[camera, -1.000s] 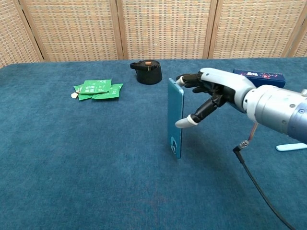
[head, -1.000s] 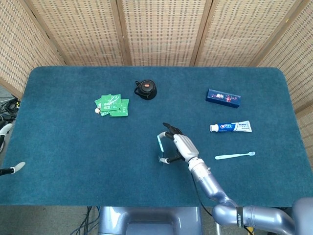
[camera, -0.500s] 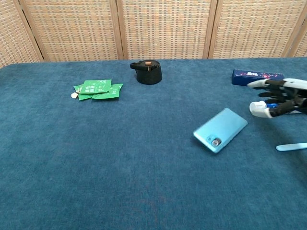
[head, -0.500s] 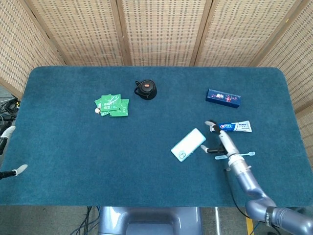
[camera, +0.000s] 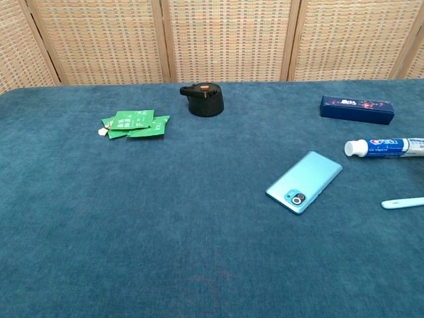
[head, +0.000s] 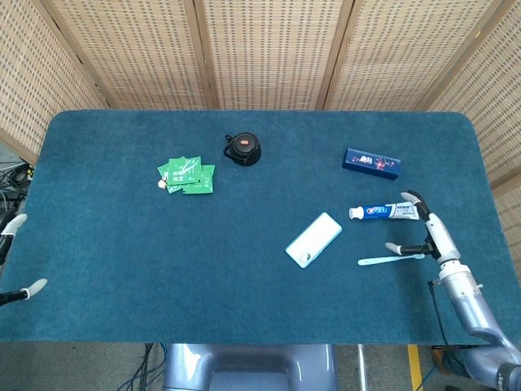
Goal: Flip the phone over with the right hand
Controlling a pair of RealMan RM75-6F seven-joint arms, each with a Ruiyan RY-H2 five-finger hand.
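The light blue phone (head: 314, 239) lies flat on the blue table cloth, back side up, its camera lens showing at the near-left corner (camera: 304, 181). My right hand (head: 425, 229) is well to the right of it, by the toothbrush, fingers spread and holding nothing; the chest view does not show it. At the far left edge of the head view only white fingertips of my left hand (head: 16, 257) peek in, off the table, apart and empty.
A toothpaste tube (head: 384, 212) and a pale toothbrush (head: 391, 260) lie right of the phone, a dark blue box (head: 372, 163) behind them. A black lid (head: 242, 148) and green sachets (head: 187, 175) sit at the back left.
The phone stood on edge in my right hand, then dropped flat with its back up. The hand let go and drew away to the right, out of the chest view.
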